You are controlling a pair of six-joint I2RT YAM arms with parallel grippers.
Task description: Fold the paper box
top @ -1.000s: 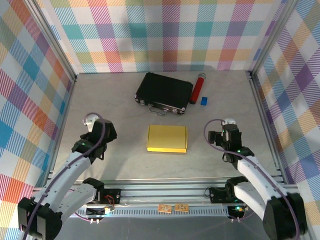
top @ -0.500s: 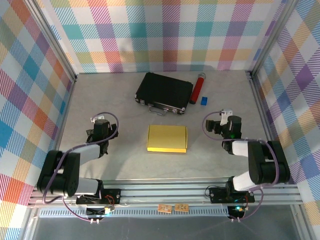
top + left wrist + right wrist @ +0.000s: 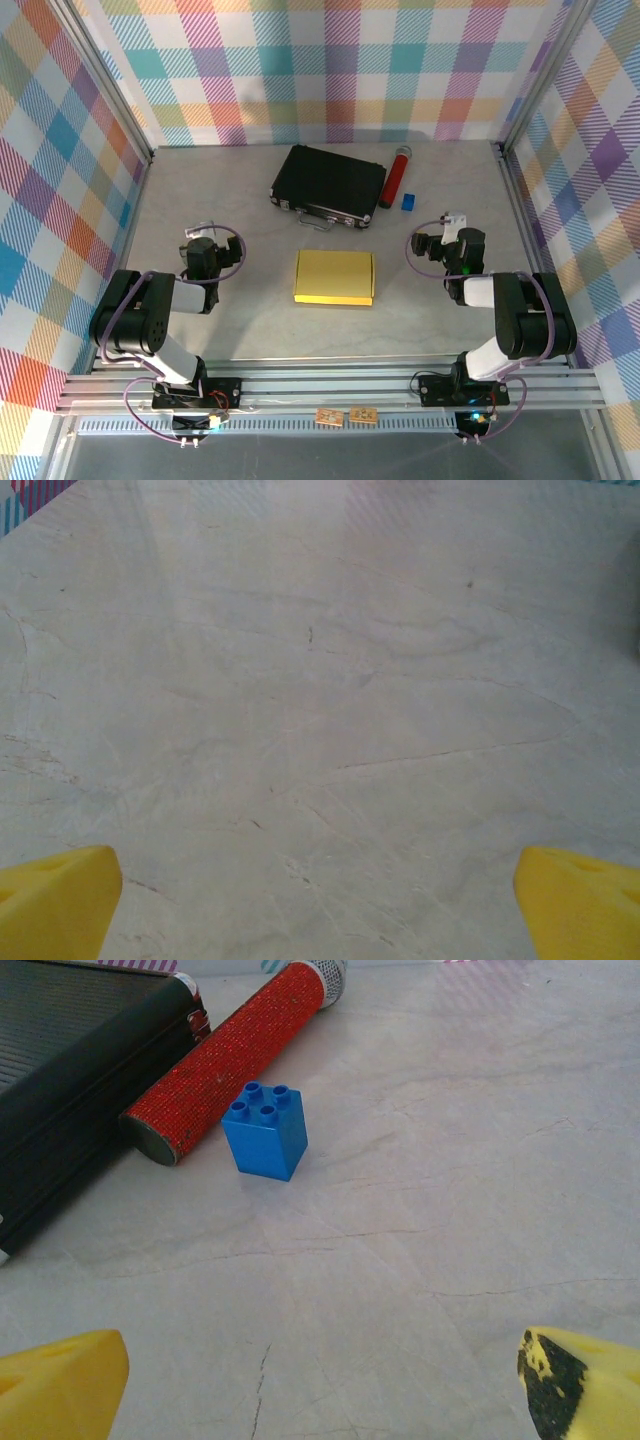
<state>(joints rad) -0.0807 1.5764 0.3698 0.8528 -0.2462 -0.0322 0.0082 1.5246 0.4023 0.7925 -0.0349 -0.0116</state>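
The paper box (image 3: 334, 277) is a bright yellow rectangle lying flat in the middle of the table, with nothing touching it. My left gripper (image 3: 205, 245) sits low on the table to the box's left, well apart from it. Its yellow fingertips (image 3: 55, 900) stand wide apart over bare table, and the left gripper (image 3: 318, 905) is open and holds nothing. My right gripper (image 3: 447, 240) rests to the box's right, also apart from it. In the right wrist view that gripper (image 3: 320, 1385) is open, with bare table between its fingertips (image 3: 60, 1385).
A black hard case (image 3: 328, 187) lies behind the box. A red glittery cylinder (image 3: 235, 1060) leans beside the case, and a small blue brick (image 3: 265, 1130) stands next to it. Metal frame rails (image 3: 330, 385) run along the near edge, and plaid walls close in the other sides.
Both arms have reached out toward the back of the table and the left gripper has come down, so the grippers now sit low on either side of the box. The box has not moved.
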